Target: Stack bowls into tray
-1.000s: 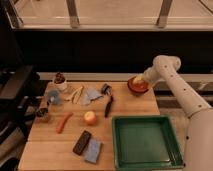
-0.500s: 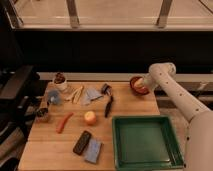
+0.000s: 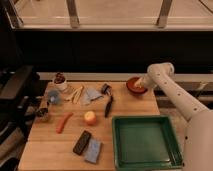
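The red-orange bowl (image 3: 134,87) stands at the back right of the wooden table. My gripper (image 3: 141,84) is at this bowl, down on its right rim, at the end of the white arm that comes in from the right. The green tray (image 3: 145,143) lies at the front right, with nothing in it, some way in front of the bowl. A small dark round bowl (image 3: 43,114) sits at the table's left edge; its colour is hard to tell.
On the left half lie a blue cup (image 3: 54,97), a white cup with dark contents (image 3: 60,81), a blue cloth (image 3: 92,94), a black brush (image 3: 108,102), an apple (image 3: 90,117), a carrot (image 3: 63,122), a black remote (image 3: 82,142) and a blue sponge (image 3: 93,150).
The arm's bend has sunk lower and the gripper has settled closer onto the red-orange bowl. The bowl stays about where it was. Nothing else moved.
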### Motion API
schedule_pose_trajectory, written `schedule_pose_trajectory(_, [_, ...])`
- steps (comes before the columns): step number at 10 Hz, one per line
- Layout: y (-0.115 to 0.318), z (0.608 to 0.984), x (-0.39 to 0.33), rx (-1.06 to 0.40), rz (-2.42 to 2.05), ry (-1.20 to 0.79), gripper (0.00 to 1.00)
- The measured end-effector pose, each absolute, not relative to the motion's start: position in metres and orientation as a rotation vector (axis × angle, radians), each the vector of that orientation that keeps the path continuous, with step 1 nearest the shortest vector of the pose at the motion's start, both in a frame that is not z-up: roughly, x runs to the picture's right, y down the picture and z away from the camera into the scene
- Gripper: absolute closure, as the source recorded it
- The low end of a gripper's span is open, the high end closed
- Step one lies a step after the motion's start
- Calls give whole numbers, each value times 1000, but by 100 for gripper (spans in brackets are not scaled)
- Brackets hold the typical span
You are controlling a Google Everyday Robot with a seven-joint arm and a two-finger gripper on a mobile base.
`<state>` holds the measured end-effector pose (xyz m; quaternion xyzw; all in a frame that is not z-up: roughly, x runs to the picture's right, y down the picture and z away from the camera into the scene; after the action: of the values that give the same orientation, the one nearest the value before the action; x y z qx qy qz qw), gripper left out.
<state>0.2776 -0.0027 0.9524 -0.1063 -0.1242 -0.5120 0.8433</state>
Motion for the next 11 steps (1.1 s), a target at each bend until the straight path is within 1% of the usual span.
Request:
schedule_pose_trajectory(1, [0,954,277,-230,-1079,-276,38])
schedule_pose_trajectory(3, [4,956,273,-238,-1081,-315,56])
schedule_pose_trajectory(4, [6,957,273,-242,-1076,-332,66])
schedule_pose_trajectory(5, [8,958,272,-245,-1070,-351,78])
schedule_pose_trajectory(7, [10,956,270,-249,-1065,-380,96])
schedule_pose_trajectory(8, [12,949,270,-248,-1060,-397,100])
schedule_pose_trajectory(9, [10,939,275,-243,-1056,-406,100])
schedule_pose_trajectory(10, [8,925,280,-240,-1055,-429,100])
schedule_pose_trajectory(11, [4,898,290,-241,-1061,-466,100])
